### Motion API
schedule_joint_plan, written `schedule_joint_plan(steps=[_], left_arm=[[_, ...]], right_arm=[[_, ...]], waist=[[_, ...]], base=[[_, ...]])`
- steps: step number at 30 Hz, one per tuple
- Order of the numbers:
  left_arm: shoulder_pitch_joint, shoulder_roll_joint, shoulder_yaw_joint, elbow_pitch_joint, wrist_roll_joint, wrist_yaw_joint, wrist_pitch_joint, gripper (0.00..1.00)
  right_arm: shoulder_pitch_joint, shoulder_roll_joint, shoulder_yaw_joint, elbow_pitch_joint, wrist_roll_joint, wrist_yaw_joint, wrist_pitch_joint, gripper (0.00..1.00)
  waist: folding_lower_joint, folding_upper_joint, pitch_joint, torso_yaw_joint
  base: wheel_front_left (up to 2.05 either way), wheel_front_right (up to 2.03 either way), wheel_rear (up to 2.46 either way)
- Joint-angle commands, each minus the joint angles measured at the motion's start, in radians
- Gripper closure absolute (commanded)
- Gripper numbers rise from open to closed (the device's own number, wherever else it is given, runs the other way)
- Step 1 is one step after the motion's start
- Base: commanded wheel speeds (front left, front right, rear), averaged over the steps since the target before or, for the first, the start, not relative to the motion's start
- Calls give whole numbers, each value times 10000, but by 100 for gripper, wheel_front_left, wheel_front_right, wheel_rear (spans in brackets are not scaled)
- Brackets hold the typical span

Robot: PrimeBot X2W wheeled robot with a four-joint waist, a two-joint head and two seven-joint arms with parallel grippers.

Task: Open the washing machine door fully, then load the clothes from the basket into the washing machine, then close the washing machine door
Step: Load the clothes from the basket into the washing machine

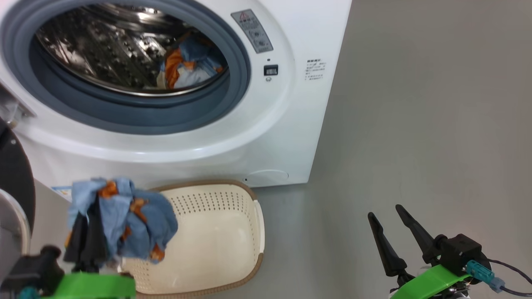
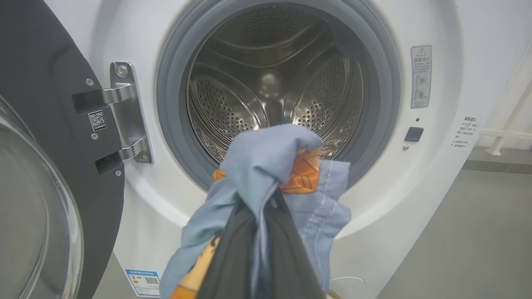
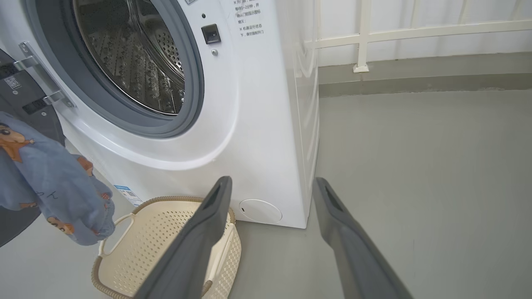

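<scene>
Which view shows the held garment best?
Left wrist view: the garment sits central, pinched by the left end effector before the open drum. Head view shows it bunched, overlapping the basket; right wrist view shows it hanging at the left edge, partly cropped.

Door (image 2: 41, 104) stands open left of machine (image 1: 291, 137). One blue garment (image 1: 189, 68) lies in drum (image 1: 104, 54); second garment (image 1: 124, 216) hangs over cream basket (image 1: 232, 249) before machine.

Bright even light; glare inside washing machine (image 1: 274, 124); wrist views bowed at edges.

Grey floor (image 1: 415, 124), wht railing (image 3: 415, 32) behind
</scene>
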Motion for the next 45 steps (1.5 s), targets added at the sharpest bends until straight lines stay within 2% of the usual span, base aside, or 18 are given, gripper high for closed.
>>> schedule_joint_plan(steps=[1, 6, 9, 25, 29, 37, 45], left_arm=[[-489, 107, 340, -177, -13, -25, -64, 100], [-1427, 106, 249, 279, -107, -25, -64, 100], [-2110, 304, 67, 675, -142, -25, -64, 100], [-6397, 1929, -620, 3484, -250, -25, -65, 100], [-8190, 2414, -849, 4971, -340, -25, -20, 100], [-11021, 2546, -1322, 7064, -552, -25, 628, 100], [-12820, 2772, -1798, 8473, -614, -25, 1245, 100]], right_arm=[[-269, -6, 185, -281, 27, 27, -122, 0], [-485, 45, 184, -323, 5, 27, -122, 0], [-591, 57, 161, -319, -19, 27, -122, 0], [-1396, 187, 468, -370, -49, 27, -122, 0], [-1670, 271, 597, -366, 16, 27, -122, 0], [-1873, 504, 664, -438, 141, 27, -122, 0], [-2191, 805, 841, -491, 260, 27, -122, 0]], waist=[[0, 0, 315, 13], [0, 0, 771, -84], [0, 0, 1032, -134], [0, 0, 2527, -1039], [0, 0, 3073, -1487], [0, 0, 4342, -1852], [0, 0, 5483, -2133]], base=[[0, 0, 0], [0, 0, 0], [0, 0, 0], [0, 0, 0], [0, 0, 0], [0, 0, 0], [0, 0, 0]])
